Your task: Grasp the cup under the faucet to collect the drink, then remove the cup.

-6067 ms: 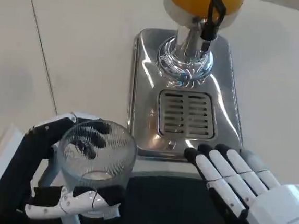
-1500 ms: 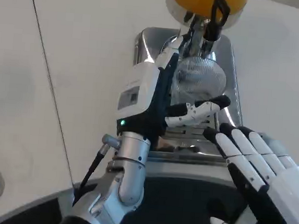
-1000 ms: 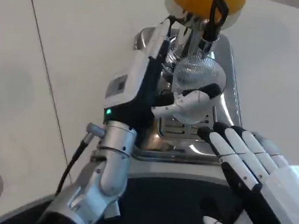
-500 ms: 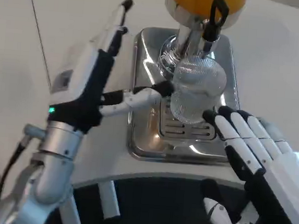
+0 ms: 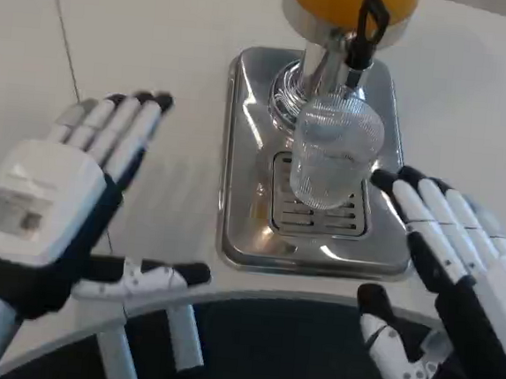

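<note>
Left robot hand off cup.

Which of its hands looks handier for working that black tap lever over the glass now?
Probably the right hand: its fingertips lie beside the cup, below the black lever. The left hand is open, off the tray.

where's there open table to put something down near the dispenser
Bare white table lies left of the silver drip tray, beyond the left hand, and right of the tray beyond the right hand. The tray holds one ribbed clear glass cup under the black-handled faucet.
</note>
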